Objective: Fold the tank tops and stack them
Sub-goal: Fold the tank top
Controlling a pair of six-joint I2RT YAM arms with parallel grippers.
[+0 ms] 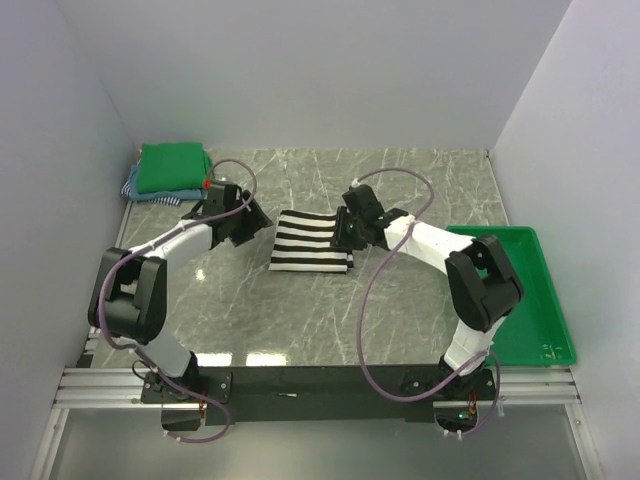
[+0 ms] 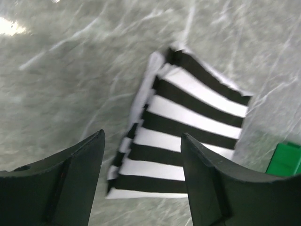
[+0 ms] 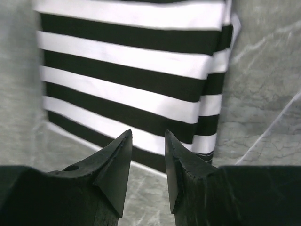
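striped tank top [image 1: 312, 240]: folded, between hands | left hand [image 1: 258, 218]: apart, empty, beside its left edge | right hand [image 1: 346, 236]: apart, empty, over right edge | green stack [image 1: 172, 168]: far-left, left hand nearer

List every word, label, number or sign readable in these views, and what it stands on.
Readable text: none in any view.
Green tray: faint pale marks near its front right corner, too small to read.
Striped tank top: stripes only, no label or print showing.
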